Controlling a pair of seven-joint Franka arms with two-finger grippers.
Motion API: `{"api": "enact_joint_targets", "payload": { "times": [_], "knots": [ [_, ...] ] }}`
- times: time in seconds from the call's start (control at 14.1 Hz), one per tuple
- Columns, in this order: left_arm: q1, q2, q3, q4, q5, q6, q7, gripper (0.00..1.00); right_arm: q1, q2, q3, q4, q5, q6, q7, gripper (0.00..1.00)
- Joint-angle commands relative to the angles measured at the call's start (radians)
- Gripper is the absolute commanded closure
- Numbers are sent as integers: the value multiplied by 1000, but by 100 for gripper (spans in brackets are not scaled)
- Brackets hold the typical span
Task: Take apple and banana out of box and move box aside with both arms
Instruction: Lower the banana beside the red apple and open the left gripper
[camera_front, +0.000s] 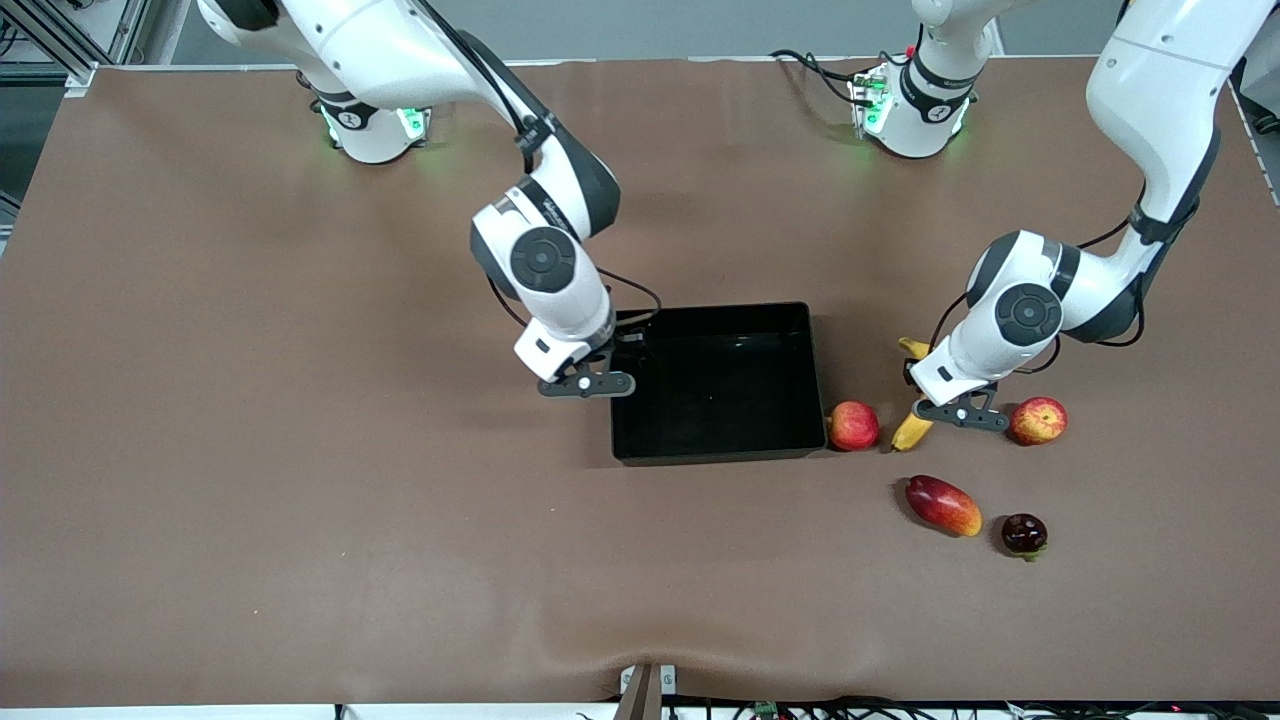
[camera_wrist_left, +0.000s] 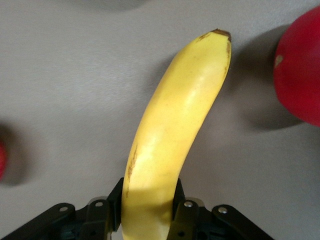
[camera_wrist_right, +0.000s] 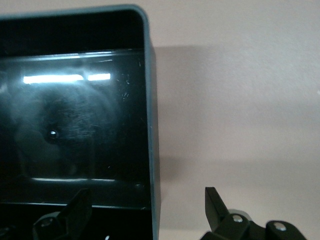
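Observation:
The yellow banana (camera_front: 910, 432) lies on the table between two red fruits, toward the left arm's end. My left gripper (camera_front: 952, 408) is low over it and shut on its middle. In the left wrist view the fingers (camera_wrist_left: 186, 210) press both sides of the banana (camera_wrist_left: 175, 125). The red apple with yellow streaks (camera_front: 1038, 420) lies beside the gripper and shows as a sliver in the left wrist view (camera_wrist_left: 1, 160). The black tray (camera_front: 715, 456) sits mid-table. My right gripper (camera_front: 590, 383) is open above the tray's wall (camera_wrist_right: 152, 125) at the right arm's end, one finger (camera_wrist_right: 80, 200) over the inside.
A pinkish-red round fruit (camera_front: 853, 425) touches the tray's wall near the banana's tip; it also shows in the left wrist view (camera_wrist_left: 300, 70). A red-orange mango (camera_front: 943, 505) and a small dark fruit (camera_front: 1024, 533) lie nearer the front camera. The tray is empty.

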Motion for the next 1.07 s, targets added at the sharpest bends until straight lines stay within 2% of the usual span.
{"api": "enact_joint_targets", "payload": {
  "times": [0.0,0.07,0.28,0.43,0.5,0.57,0.64,0.71,0.85,1.0],
  "knots": [
    [8,35,-9,13,28,36,7,65,9,41,-9,45,-32,35,-66,0],
    [8,32,-9,20,28,35,9,1,10,47,-9,39,-32,64,-70,0],
    [8,-14,-11,38,28,27,10,0,15,79,-9,42,-33,121,-70,2],
    [10,-80,-27,55,10,-3,4,0,15,102,-9,43,-36,132,-70,39],
    [11,-114,-44,85,7,-48,1,0,15,110,-9,43,-36,133,-70,54],
    [10,-140,-61,127,-20,-127,0,0,16,111,-9,43,-35,132,-63,68],
    [10,-157,-85,195,-57,-225,0,0,18,111,-9,39,-33,132,-57,87],
    [10,-160,-102,286,-85,-349,7,0,18,111,-10,36,-32,127,-31,100],
    [1,-152,-127,455,-93,-566,10,0,12,105,-10,36,-33,116,0,100],
    [2,-160,-138,559,-94,-678,12,0,4,81,-10,25,-33,101,-9,100]
  ]
}}
